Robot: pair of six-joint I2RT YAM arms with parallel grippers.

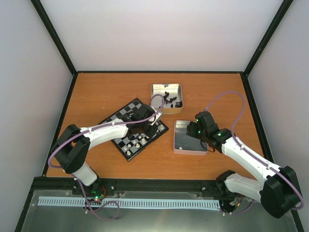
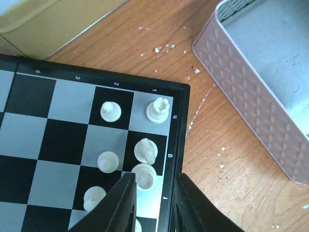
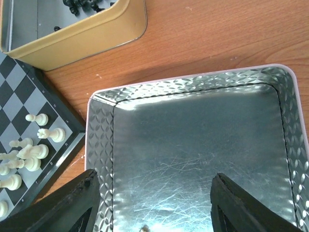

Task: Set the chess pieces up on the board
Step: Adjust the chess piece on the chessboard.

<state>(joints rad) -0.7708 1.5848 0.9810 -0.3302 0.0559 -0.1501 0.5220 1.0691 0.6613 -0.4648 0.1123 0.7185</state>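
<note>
Jaws of the left gripper (image 2: pixel 154 182) stand close together with a slim gap, low over the right edge of the board (image 2: pixel 177 126). A cream piece (image 2: pixel 144 175) sits right at the tips, and whether it is pinched or merely beside them I cannot tell. Over on the right, the right gripper (image 3: pixel 154 175) is spread wide above the embossed silver tin (image 3: pixel 104 126), holding nothing.

White chessmen line that board edge: a rook (image 2: pixel 159 108) in the corner, a knight (image 2: pixel 145 150) next to it, pawns (image 2: pixel 110 111) one file in. Black chessmen (image 3: pixel 79 6) lie in the gold tin (image 3: pixel 82 44) at the far side.

These look like light, hard, smooth plastic, so they should tip or skid at a nudge. I'd pinch each one across its narrow stem above the base, coming straight down, since its neighbours stand just beside it.
</note>
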